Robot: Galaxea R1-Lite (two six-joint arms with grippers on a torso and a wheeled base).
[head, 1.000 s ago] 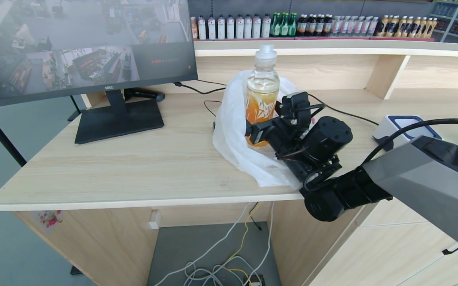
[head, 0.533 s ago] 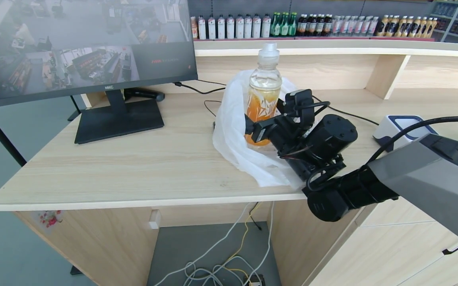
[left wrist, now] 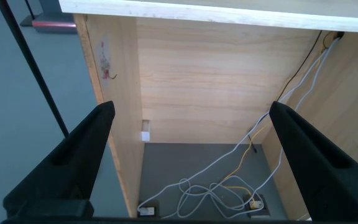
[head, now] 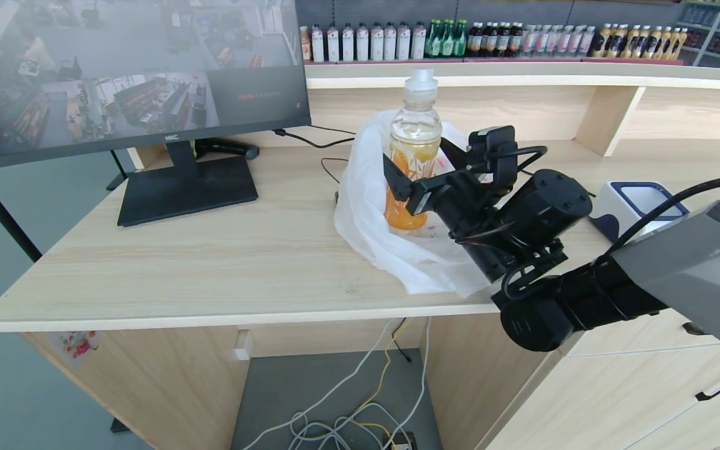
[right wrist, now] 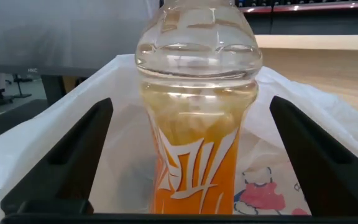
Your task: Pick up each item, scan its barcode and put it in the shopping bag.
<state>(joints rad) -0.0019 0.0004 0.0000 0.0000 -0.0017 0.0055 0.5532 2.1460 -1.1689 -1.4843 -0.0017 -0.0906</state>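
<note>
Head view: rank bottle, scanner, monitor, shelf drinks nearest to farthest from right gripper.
1. bottle, within the open right gripper, in the bag.
2. scanner on its right, monitor on its left: too close to call.
3. shelf drinks, far back.

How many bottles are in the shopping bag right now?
1: the orange-labelled bottle stands upright inside the white shopping bag on the counter, just ahead of the open right gripper. The bag's folds could hide something smaller.
</note>
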